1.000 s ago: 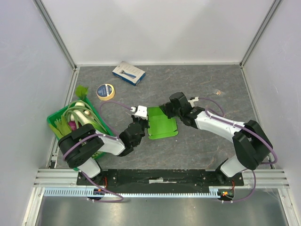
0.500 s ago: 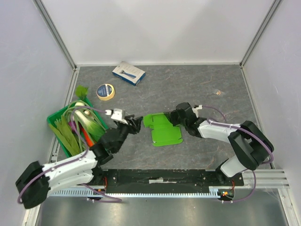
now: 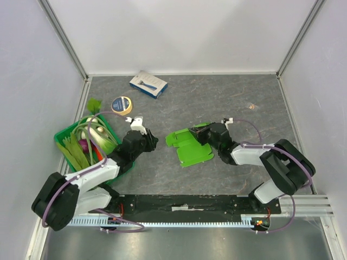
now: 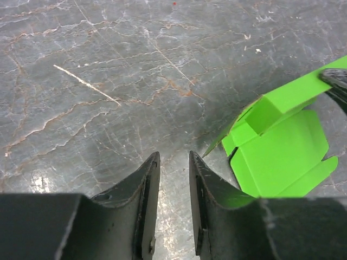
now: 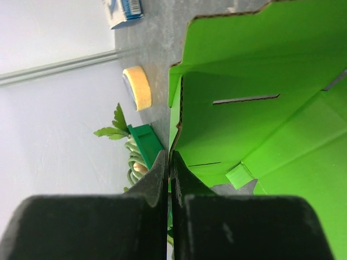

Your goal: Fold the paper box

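The paper box (image 3: 190,150) is a flat lime-green card with flaps, lying mid-table with its far edge lifted. My right gripper (image 3: 199,132) is shut on that raised edge; in the right wrist view the card (image 5: 244,103) passes between the closed fingertips (image 5: 169,158). My left gripper (image 3: 151,142) stands left of the box, apart from it. Its jaws (image 4: 172,162) are open, with only bare table between them. The left wrist view shows the box (image 4: 276,151) at the right, its lifted flap held by the right gripper's dark tip (image 4: 336,81).
A dark green crate (image 3: 66,142) of vegetables sits at the left edge, under the left arm. Behind it lies a yellow tape roll (image 3: 122,105), and a blue-and-white carton (image 3: 148,84) rests near the back wall. White walls close in the table.
My left gripper has let go of the box's left edge, opened and drawn back to the left. The right gripper, still shut on the box, has shifted right and nearer, turning the card.
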Action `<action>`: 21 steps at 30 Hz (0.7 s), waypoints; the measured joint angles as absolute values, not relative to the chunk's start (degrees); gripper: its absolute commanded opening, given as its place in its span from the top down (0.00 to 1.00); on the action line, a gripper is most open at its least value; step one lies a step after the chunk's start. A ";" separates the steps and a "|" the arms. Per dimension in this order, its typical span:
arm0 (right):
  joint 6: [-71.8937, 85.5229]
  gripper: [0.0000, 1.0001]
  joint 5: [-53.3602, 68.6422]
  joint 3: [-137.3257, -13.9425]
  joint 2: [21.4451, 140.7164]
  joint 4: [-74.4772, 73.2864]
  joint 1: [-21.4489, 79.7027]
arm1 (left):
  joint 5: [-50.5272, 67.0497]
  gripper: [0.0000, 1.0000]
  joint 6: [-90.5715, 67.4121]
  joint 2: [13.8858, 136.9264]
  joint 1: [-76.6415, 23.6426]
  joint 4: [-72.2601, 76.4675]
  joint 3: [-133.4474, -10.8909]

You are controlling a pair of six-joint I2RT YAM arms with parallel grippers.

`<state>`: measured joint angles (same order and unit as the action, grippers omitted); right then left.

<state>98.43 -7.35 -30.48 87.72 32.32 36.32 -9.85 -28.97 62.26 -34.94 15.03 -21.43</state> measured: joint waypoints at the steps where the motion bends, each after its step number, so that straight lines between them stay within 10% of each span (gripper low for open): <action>1: 97.41 1.00 -6.90 -30.33 87.94 33.85 36.12 | -8.99 0.65 -29.17 63.61 -33.93 15.00 -22.04; 21: 88.66 1.00 1.61 -28.42 100.22 60.07 33.54 | 5.08 0.62 -29.34 76.51 -29.98 29.23 -21.85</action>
<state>88.66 1.61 -28.42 100.22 60.07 33.54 5.08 -29.34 76.51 -29.98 29.23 -21.85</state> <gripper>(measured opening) 0.010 0.376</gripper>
